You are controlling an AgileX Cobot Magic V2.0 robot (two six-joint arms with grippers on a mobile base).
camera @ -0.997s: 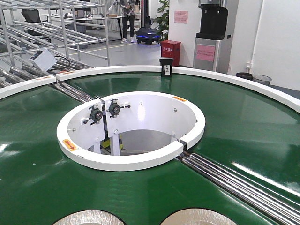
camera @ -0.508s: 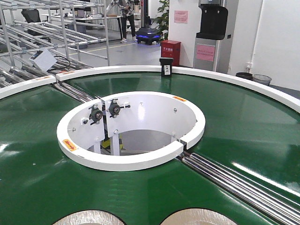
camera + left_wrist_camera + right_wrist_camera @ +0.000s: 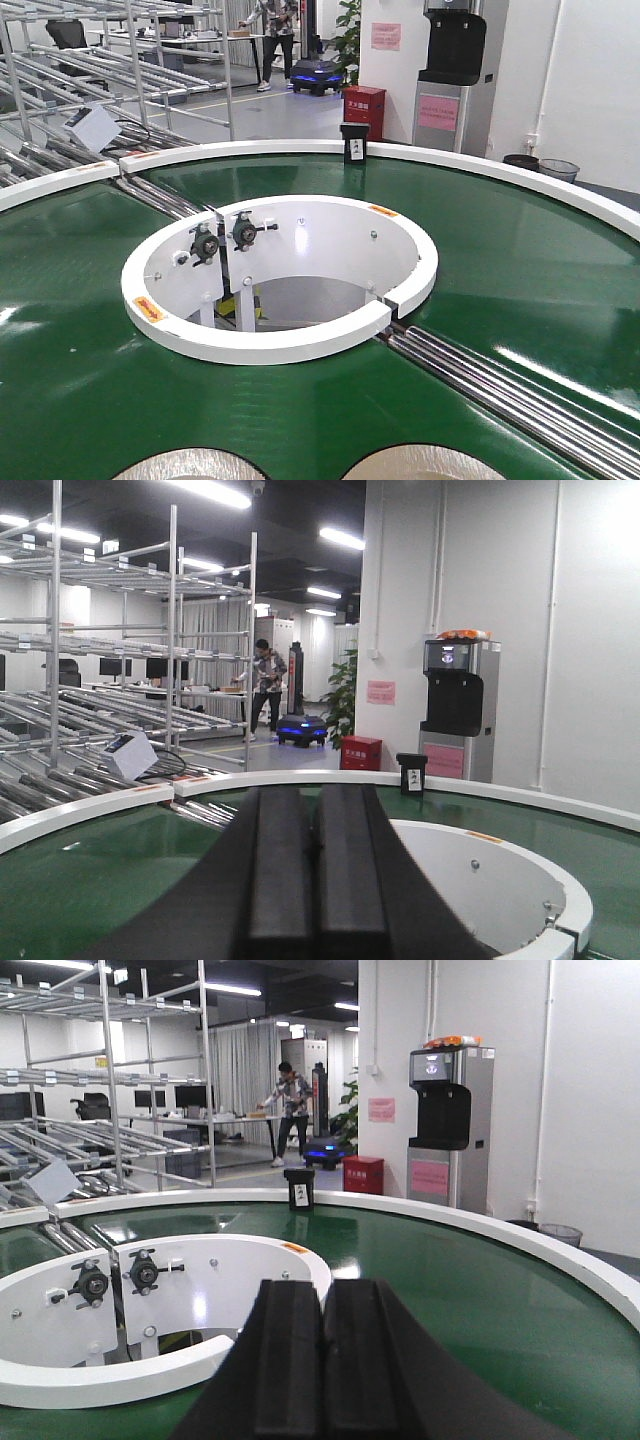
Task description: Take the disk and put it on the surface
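Step in hand, as I judge it: the approach to a disk, with nothing grasped yet. On the left gripper (image 3: 317, 815) both black fingers press flat together, no gap and nothing between them. The right gripper (image 3: 322, 1305) is the same, sealed and empty. Both wrist views look level across the green conveyor belt (image 3: 500, 270) toward the far wall, so neither wrist points down at a disk. Two brushed-metal disks lie flat on the belt at the bottom edge of the front view, the left disk (image 3: 190, 466) and the right disk (image 3: 425, 463), side by side with a strip of green between them, each cut off by the frame. To do it well: spread the jaws before descending, pitch the wrist down, commit to one disk and take it by the rim. Thin flat metal likely offers little purchase and could slip. Whether the belt is running, I cannot tell. The surface for placing is in no view. Around: the white inner ring (image 3: 260, 345) with bearing housings (image 3: 205, 243) beyond the disks, steel rollers (image 3: 500, 385) crossing the belt near the right disk, a small black box (image 3: 354, 143) on the outer rim, and a person (image 3: 272, 20) well away. Nothing visible lies on top of the disks.
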